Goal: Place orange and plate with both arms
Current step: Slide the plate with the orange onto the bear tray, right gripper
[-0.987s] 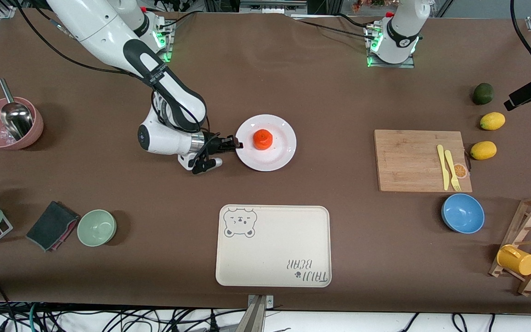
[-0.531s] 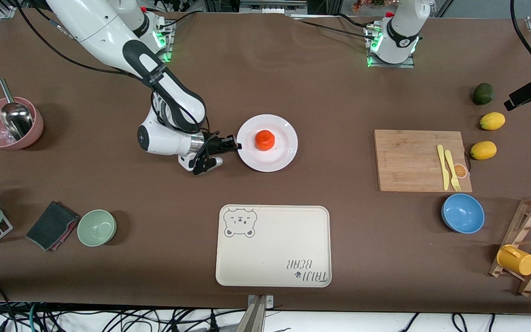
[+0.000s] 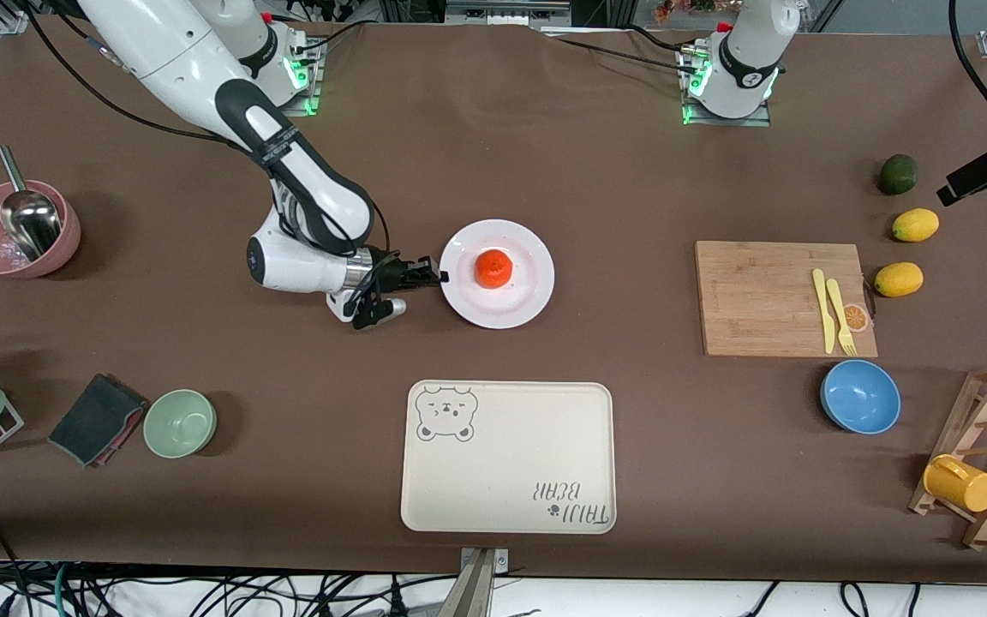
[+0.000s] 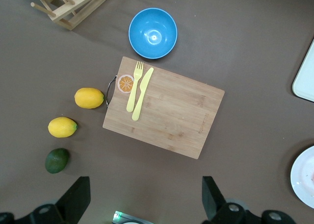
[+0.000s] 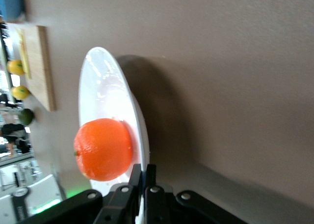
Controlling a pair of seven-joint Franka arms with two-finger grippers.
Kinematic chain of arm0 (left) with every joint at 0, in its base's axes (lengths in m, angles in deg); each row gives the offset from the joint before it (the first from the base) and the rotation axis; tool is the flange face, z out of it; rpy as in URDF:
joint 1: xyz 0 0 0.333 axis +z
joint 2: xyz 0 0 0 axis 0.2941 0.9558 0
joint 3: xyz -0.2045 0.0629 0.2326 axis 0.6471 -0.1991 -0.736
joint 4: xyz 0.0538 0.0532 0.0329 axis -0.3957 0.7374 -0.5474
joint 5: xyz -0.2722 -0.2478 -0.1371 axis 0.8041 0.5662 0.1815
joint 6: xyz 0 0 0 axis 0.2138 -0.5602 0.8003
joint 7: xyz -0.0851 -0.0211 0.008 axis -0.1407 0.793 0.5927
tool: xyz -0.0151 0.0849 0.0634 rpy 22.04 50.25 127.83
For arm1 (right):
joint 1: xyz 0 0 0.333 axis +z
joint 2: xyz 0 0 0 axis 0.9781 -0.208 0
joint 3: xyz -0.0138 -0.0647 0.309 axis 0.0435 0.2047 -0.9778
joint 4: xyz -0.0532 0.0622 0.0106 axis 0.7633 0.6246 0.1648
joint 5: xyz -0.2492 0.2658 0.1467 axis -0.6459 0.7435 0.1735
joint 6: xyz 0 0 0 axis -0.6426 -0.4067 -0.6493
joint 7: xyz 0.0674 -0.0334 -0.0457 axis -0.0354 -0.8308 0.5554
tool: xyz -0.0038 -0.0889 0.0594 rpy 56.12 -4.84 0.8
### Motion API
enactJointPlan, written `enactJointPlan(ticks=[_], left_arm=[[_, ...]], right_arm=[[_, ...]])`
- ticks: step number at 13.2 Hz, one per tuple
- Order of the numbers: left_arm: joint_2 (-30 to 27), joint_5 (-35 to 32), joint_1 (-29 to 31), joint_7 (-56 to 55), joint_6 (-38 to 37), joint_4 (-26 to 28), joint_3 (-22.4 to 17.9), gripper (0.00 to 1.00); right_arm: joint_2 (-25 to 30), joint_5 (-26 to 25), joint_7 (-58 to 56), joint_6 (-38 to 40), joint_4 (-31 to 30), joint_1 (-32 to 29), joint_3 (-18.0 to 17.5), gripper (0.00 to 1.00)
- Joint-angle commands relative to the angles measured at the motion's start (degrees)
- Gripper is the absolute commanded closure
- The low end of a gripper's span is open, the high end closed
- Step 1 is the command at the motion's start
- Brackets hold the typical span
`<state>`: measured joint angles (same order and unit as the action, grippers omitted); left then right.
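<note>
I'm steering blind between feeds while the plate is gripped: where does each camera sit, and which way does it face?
Front view: high across the table, facing both bases; shows the right arm, its right pincer shut on the plate rim, orange on it.
Left wrist view: high above, looking down on the cutting board; left pincer open, waiting.
Right wrist view: low at the plate rim, along the table; right pincer.
Shared: all three show the plate and board.
</note>
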<state>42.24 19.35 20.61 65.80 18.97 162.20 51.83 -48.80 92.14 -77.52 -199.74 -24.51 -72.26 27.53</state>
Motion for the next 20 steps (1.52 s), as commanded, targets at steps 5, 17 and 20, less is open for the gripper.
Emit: enactJointPlan(ticks=[5, 17, 20], left_arm=[[0.1, 1.4, 0.4, 0.9, -1.2, -1.3, -0.1, 0.0], [0.2, 1.4, 0.4, 0.9, -1.2, -1.3, -0.1, 0.0], [0.1, 1.4, 0.4, 0.9, -1.2, -1.3, -0.1, 0.0]], right_arm=[[-1.3, 10.6, -6.9, 3.1, 3.2, -2.3, -0.4, 1.0], [-14.9, 12.8, -0.2, 2.4, 26.8, -3.1, 2.0, 1.0], [-18.9, 13.0, 0.1, 1.1, 31.4, -2.6, 2.3, 1.0]])
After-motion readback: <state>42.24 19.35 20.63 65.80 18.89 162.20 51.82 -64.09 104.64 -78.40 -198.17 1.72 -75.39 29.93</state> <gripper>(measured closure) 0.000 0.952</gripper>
